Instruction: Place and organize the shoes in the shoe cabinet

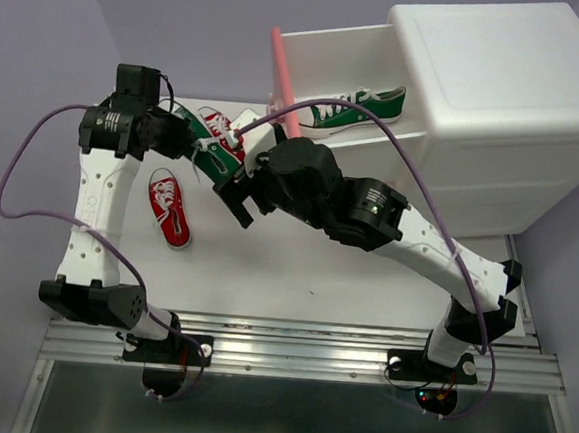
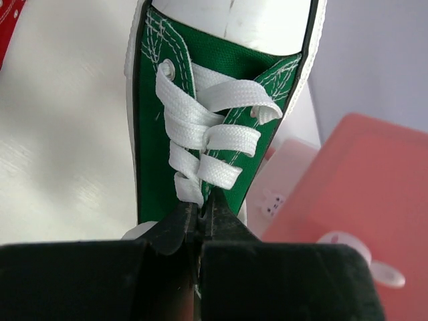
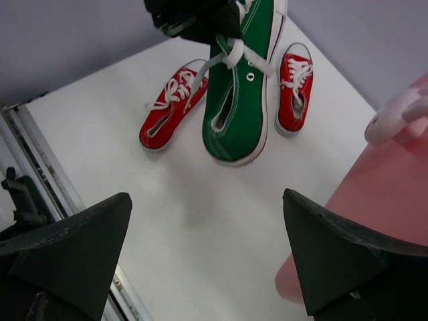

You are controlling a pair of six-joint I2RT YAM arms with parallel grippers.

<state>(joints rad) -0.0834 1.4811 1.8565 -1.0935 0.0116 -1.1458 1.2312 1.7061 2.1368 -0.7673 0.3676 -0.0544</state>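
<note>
My left gripper is shut on the laces of a green shoe and holds it off the table; in the left wrist view the jaws pinch the lowest lace of this shoe. A second green shoe lies in the open drawer of the white shoe cabinet. One red shoe lies on the table, another behind the held shoe. My right gripper is open and empty just right of the held shoe, with both red shoes beyond it.
The pink drawer front stands out toward the left of the cabinet; it shows close on the right in both wrist views, with a pale knob. The metal rail runs along the near table edge.
</note>
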